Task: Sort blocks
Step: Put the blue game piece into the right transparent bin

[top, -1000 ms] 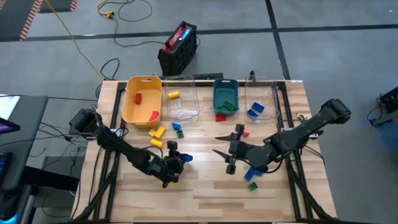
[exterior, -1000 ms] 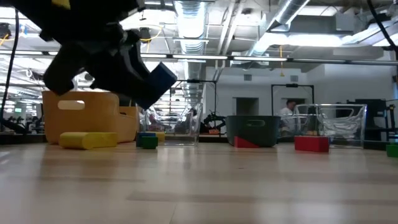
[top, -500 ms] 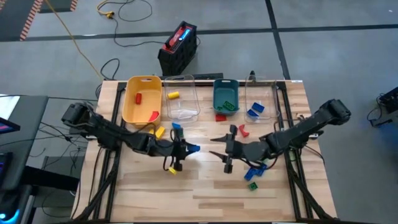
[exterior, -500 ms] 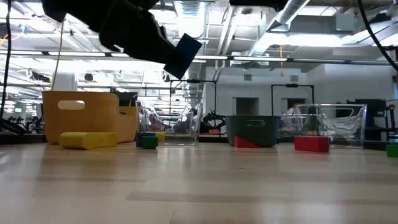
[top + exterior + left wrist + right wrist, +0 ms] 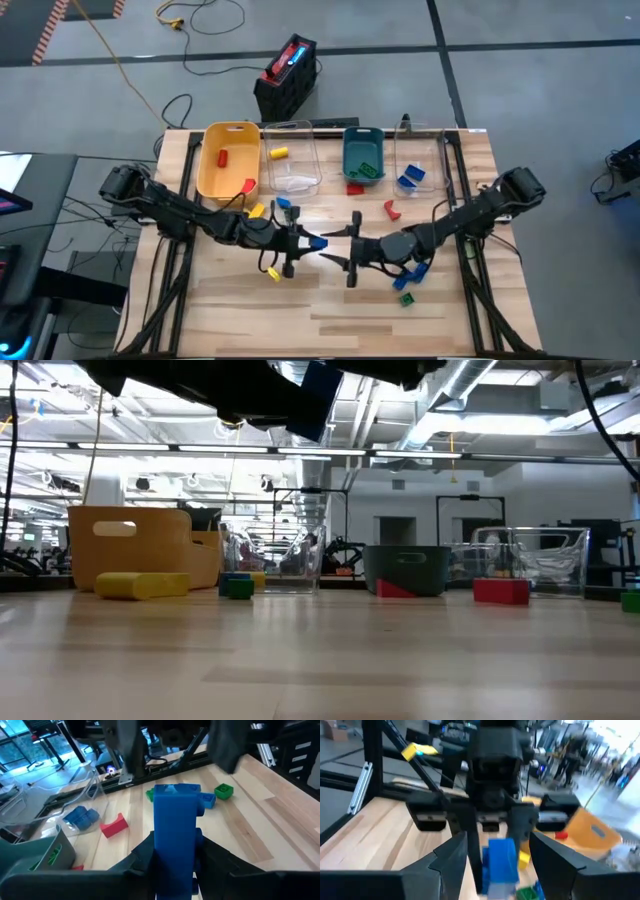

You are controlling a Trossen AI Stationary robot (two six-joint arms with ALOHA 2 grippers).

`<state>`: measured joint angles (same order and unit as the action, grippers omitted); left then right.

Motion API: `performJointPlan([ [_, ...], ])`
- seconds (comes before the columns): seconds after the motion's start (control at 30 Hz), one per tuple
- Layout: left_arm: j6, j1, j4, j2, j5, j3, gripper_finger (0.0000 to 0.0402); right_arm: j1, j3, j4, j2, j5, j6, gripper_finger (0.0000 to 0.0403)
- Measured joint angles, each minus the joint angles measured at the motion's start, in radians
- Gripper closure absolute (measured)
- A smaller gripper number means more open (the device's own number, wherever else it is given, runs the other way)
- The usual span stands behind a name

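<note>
My left gripper (image 5: 303, 241) is shut on a blue block (image 5: 315, 243), held high over the middle of the table; the same blue block (image 5: 322, 385) shows at the top of the low view. My right gripper (image 5: 336, 247) faces it from the table's right, open. In the right wrist view its fingers (image 5: 451, 862) stand on either side of the blue block (image 5: 500, 862) with a gap on each side. More blocks lie on the table: yellow (image 5: 255, 211), red (image 5: 390, 210), blue (image 5: 415, 272), green (image 5: 405, 297). My left gripper pinches the blue block by two opposite sides (image 5: 162, 851) between its two fingers (image 5: 142, 857). The fingers lie nearly level and point toward the table's right. The block sticks out past the fingertips, lifted clear of the table.
Along the far edge stand a yellow bin (image 5: 228, 175), a clear bin (image 5: 292, 180), a teal bin (image 5: 348, 160) and another clear bin (image 5: 420, 150), each with a block or two inside. A red block (image 5: 354, 187) lies in front of the teal bin.
My left gripper has risen with the blue block and swung toward the table's right and far side, tipping from pointing down to nearly level. My right gripper has sunk and moved toward the left, and its open fingers now flank the block.
</note>
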<state>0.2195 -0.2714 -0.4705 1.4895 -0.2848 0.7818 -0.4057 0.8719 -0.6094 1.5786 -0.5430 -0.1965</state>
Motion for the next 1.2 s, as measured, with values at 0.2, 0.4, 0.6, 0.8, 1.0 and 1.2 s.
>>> performJointPlan([
  [0.2,-0.004,-0.009,-0.002,0.001,0.0,0.0,0.0307,0.011,0.0,-0.071,0.046,0.022,-0.021,0.0174],
  [0.4,-0.003,-0.01,-0.02,0.001,0.007,0.0,0.0307,0.028,0.0,-0.077,0.063,0.05,0.004,0.0174],
  [0.6,-0.003,-0.011,-0.028,0.001,0.019,0.0,0.0307,0.028,0.0,-0.075,0.063,0.05,0.013,0.0174],
  [0.8,0.005,-0.01,-0.065,0.001,0.019,0.0,0.0307,0.027,0.0,-0.05,0.063,0.05,0.032,0.0175],
  [1.0,0.004,-0.01,-0.067,0.001,0.041,0.0,0.0307,0.032,0.0,-0.05,0.063,0.05,0.031,0.0219],
  [1.2,-0.039,-0.01,-0.055,0.001,0.021,-0.001,0.0304,0.039,0.001,-0.024,0.062,0.052,0.041,0.0318],
])
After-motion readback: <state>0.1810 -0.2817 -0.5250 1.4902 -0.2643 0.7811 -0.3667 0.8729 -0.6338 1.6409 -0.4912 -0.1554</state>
